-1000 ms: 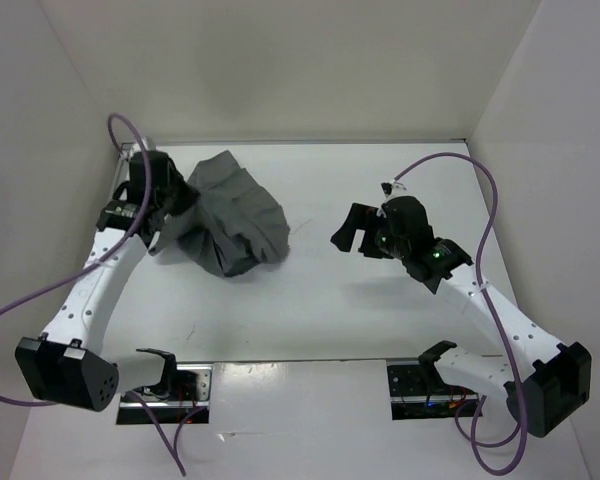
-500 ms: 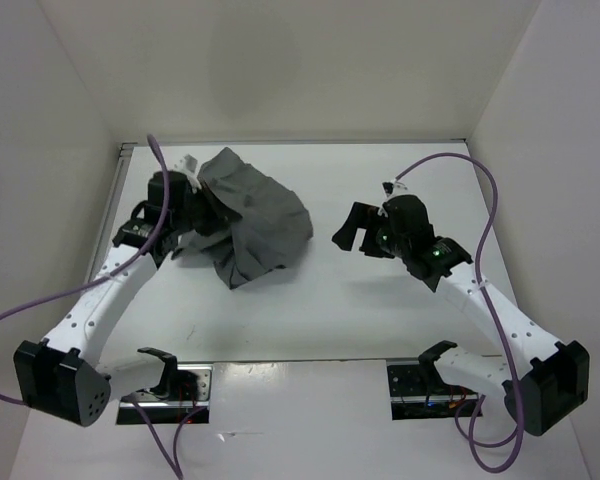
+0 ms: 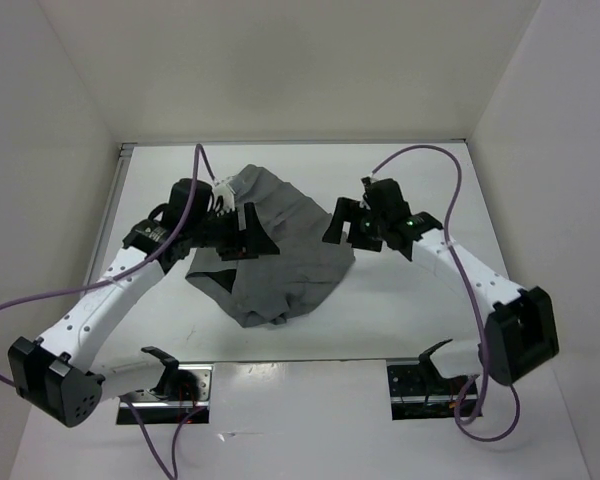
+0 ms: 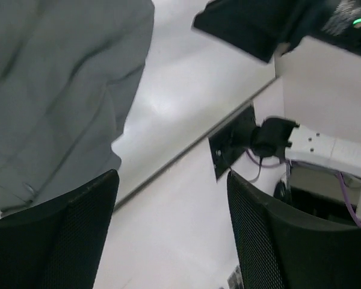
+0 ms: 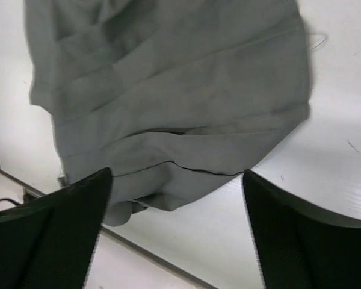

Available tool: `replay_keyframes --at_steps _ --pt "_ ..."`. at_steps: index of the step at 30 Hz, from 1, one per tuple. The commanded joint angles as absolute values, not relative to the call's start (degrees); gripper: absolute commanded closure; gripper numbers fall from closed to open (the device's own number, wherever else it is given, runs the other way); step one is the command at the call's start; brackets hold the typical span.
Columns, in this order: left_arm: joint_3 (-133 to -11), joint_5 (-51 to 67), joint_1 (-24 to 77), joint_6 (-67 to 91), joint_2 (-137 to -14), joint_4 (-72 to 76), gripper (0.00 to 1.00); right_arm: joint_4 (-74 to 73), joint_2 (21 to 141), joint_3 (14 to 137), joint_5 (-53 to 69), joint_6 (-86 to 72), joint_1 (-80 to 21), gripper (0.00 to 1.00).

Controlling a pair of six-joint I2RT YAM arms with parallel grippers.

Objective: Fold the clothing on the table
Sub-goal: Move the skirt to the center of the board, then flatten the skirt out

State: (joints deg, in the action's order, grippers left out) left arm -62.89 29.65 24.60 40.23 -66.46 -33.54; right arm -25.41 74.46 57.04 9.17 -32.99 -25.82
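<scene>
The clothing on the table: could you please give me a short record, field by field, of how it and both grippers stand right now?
clothing: grey, pleated, lying bunched on the table, not yet folded
left gripper: open, nothing between its fingers, over the garment's left part
right gripper: open, empty, at the garment's right edge
contact with the fabric: cannot tell for either gripper

No writing, label, brand or number can be read anywhere.
</scene>
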Motion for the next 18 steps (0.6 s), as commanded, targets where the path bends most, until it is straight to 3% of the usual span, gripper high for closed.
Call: replay_keyframes --at_steps 1,4,5,6,8,10,18 --pt "-66.5 22.2 22.7 39.2 -66.6 -31.6 0.2 -30.0 82.7 62.7 13.3 -30.0 -26.0 0.13" --pt "-67.2 9.8 21.3 40.6 -73.0 -29.5 0.29 -33.3 91.2 65.6 13.3 -28.2 -28.0 0.41" --pt "-67.8 7.9 20.3 40.6 -74.9 -28.7 0.38 -34.0 93.1 66.2 14.7 -28.2 -28.0 0.67" --pt "-67.8 6.2 20.3 40.6 -76.7 -28.0 0.64 -34.0 94.9 66.2 15.5 -28.2 -28.6 0.78" --pt "-68.6 3.3 19.0 41.3 -82.4 -25.9 0.84 -33.5 99.8 66.2 17.0 -28.2 -28.6 0.97" --pt "-69.3 0.6 18.5 41.3 -87.8 -25.8 1.0 -33.0 104.1 66.7 17.6 -28.2 -29.1 0.99" --pt "-67.6 -1.8 18.5 41.8 -97.3 -24.7 1.0 -33.7 112.3 72.4 15.2 -28.7 -26.3 1.0"
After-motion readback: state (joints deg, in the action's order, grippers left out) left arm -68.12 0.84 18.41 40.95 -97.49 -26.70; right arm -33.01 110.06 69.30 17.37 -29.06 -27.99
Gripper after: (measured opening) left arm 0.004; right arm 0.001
